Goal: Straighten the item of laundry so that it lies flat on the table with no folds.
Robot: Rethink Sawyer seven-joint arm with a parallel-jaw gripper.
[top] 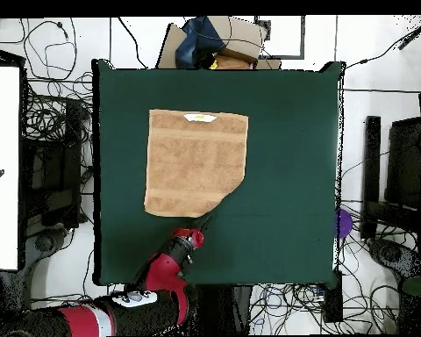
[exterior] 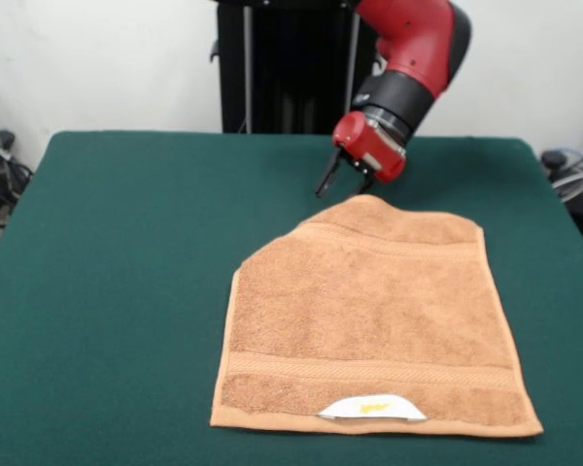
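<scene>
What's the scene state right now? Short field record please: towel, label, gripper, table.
towel: tan terry towel lies mostly flat on the table; one corner nearest the gripper is missing from its outline, apparently folded under
label: white label with yellow mark at the edge farthest from the gripper
gripper: red gripper just off the towel's cut-off corner, dark fingers apart, holding nothing
table: dark green table, towel toward its middle
task status: not finished, one corner to straighten
</scene>
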